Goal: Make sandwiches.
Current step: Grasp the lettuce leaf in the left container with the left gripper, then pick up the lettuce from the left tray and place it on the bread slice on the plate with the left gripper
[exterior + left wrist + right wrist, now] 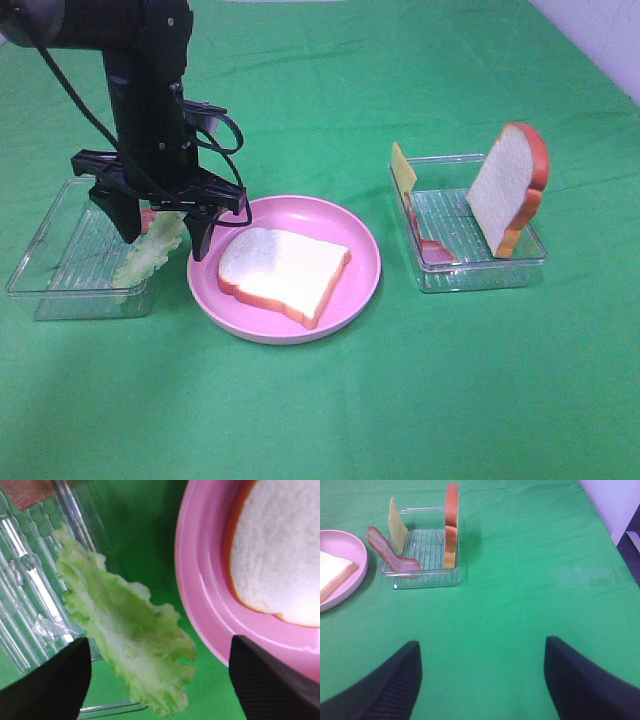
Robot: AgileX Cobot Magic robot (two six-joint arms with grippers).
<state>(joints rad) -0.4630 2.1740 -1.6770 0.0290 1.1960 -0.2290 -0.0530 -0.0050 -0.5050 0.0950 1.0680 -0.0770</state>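
The left tool (165, 243) hangs released, its two black fingers spread wide and holding nothing, over the gap between a clear tray (50, 260) near the desk's (320, 400) left edge and a pink plate (360, 290) near the desk's middle. Directly beneath it lies a lettuce leaf (150, 255), pale green and ruffled, draped over the tray's wall nearest the plate, with one end inside the tray and the other propped up above the wall. A reddish slice (27, 492) lies further back in that tray. On the plate a bread slice (285, 268) lies flat, white face up with an orange-brown crust, and nothing is stacked on it. Toward the desk's right edge, a second clear tray (480, 270) holds another bread slice standing on edge (505, 190), a yellow cheese slice (403, 170) leaning against the wall nearest the plate, and a bacon strip (430, 248) slumped beside the cheese. The right tool (482, 685) is also released, its fingers wide apart above bare green cloth, well apart from that tray.
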